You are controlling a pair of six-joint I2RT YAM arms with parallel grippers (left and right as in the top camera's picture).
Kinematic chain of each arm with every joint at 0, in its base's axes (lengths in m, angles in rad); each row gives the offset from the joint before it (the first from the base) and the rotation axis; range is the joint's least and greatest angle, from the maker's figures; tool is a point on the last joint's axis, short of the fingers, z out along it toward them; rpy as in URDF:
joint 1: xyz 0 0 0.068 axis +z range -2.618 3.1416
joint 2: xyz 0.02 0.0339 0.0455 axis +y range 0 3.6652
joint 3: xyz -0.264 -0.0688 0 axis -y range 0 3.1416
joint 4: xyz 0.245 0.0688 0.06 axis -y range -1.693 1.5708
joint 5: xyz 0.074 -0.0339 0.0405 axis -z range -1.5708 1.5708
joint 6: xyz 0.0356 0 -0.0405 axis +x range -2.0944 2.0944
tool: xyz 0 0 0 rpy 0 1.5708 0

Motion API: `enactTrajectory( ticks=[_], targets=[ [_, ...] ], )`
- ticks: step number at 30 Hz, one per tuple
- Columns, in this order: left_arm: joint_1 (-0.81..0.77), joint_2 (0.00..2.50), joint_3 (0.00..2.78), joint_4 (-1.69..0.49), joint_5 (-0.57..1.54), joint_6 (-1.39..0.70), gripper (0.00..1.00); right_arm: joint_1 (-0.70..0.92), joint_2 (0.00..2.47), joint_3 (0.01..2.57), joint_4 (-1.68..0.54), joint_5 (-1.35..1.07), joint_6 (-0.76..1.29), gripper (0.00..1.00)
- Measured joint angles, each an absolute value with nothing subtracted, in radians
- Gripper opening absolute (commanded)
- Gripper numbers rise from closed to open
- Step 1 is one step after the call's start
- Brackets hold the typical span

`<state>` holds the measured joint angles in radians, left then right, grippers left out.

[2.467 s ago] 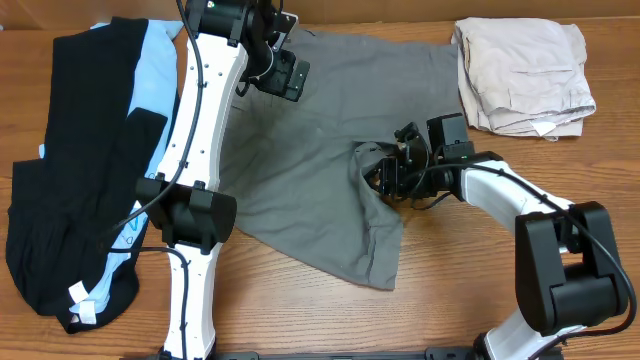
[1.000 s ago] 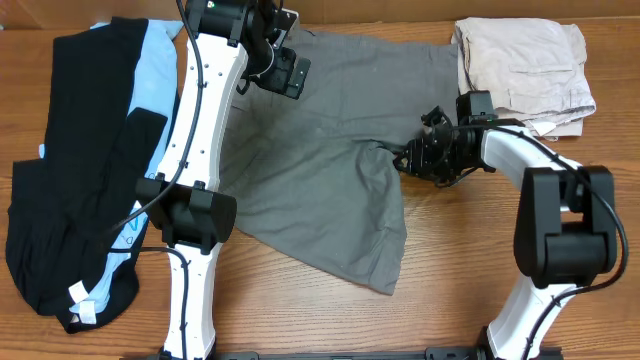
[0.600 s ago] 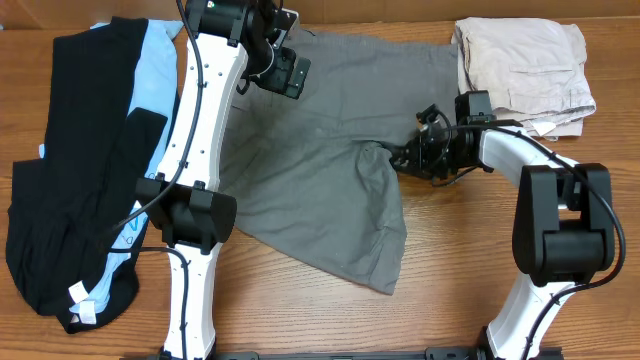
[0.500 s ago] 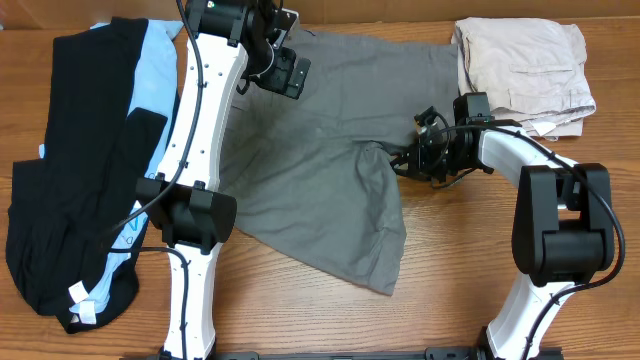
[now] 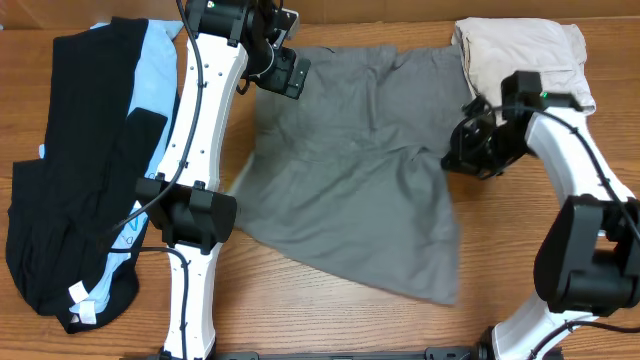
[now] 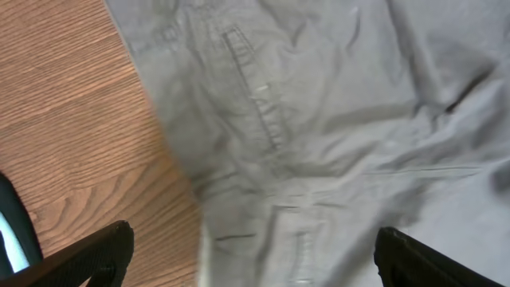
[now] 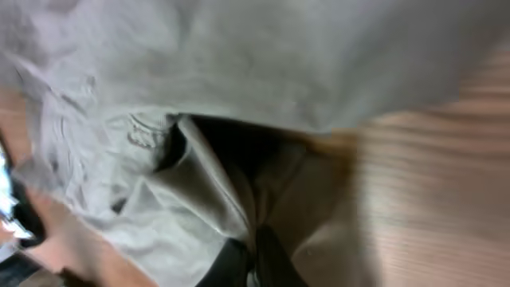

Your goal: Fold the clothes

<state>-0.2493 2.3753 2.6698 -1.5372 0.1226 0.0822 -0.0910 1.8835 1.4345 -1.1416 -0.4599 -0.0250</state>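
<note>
The taupe-grey shorts (image 5: 370, 190) lie spread across the middle of the table, waistband toward the back. My right gripper (image 5: 462, 152) is at their right edge, shut on a fold of the grey fabric. The right wrist view shows its dark fingers (image 7: 253, 259) pinched together on the cloth (image 7: 239, 64). My left gripper (image 5: 288, 72) hovers open over the shorts' back left part. In the left wrist view its two fingertips (image 6: 103, 247) stand wide apart above the fabric (image 6: 319, 119), holding nothing.
Folded beige shorts (image 5: 525, 70) sit at the back right, close behind my right arm. Black (image 5: 70, 180) and light-blue (image 5: 155, 75) garments lie piled along the left side. Bare wooden table (image 5: 500, 260) shows at the front right.
My right gripper shut on the shorts' leg edge and pulled it to the right and slightly back, dragging the leg's fabric rightward. The left arm has not moved.
</note>
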Motion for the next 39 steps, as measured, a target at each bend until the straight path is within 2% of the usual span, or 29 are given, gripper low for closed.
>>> enactTrajectory(
  ticks=[6,7,9,10,11,13,18,22,27,28,32,33,36,38,39],
  targets=[
    [-0.249,2.375,2.67,-1.537,0.123,0.083,0.99,-0.051,1.873,1.494,-1.19,-0.249,0.024,0.06],
    [-0.249,2.375,2.67,-1.537,0.123,0.083,0.99,-0.039,1.873,1.494,-1.204,-0.202,0.04,0.11],
    [-0.249,2.375,2.67,-1.537,0.123,0.083,0.99,-0.025,1.873,1.494,-1.221,-0.147,0.064,0.32],
    [-0.249,2.375,2.67,-1.537,0.123,0.083,0.99,-0.018,1.873,1.494,-1.235,-0.104,0.084,0.36],
    [-0.249,2.375,2.67,-1.537,0.123,0.083,0.99,-0.016,1.873,1.494,-1.244,-0.077,0.106,0.55],
    [-0.249,2.375,2.67,-1.537,0.123,0.083,0.99,-0.019,1.873,1.494,-1.264,0.025,0.163,0.65],
    [-0.249,2.375,2.651,-1.541,0.123,0.083,0.99,-0.044,1.873,1.494,-1.275,0.091,0.247,0.72],
    [-0.249,2.375,2.574,-1.53,0.123,0.083,0.99,-0.076,1.873,1.501,-1.275,0.011,0.241,0.76],
    [-0.249,2.375,2.391,-1.409,0.123,0.086,0.98,-0.076,1.873,1.51,-1.274,-0.093,0.22,0.76],
    [-0.249,2.375,2.358,-1.388,0.123,0.086,0.96,-0.075,1.873,1.51,-1.274,-0.106,0.216,0.75],
    [-0.249,2.376,2.26,-1.322,0.136,0.097,0.7,-0.075,1.873,1.51,-1.275,-0.141,0.21,0.63],
    [-0.249,2.376,2.239,-1.306,0.144,0.101,0.57,-0.075,1.873,1.51,-1.272,-0.151,0.208,0.58],
    [-0.249,2.376,2.162,-1.25,0.175,0.107,0.29,-0.075,1.873,1.511,-1.258,-0.178,0.205,0.49],
    [-0.249,2.376,2.109,-1.217,0.2,0.108,0.19,-0.075,1.873,1.511,-1.249,-0.199,0.208,0.44],
    [-0.249,2.377,2.082,-1.196,0.212,0.108,0.17,-0.075,1.873,1.511,-1.246,-0.209,0.207,0.44]
  ],
)
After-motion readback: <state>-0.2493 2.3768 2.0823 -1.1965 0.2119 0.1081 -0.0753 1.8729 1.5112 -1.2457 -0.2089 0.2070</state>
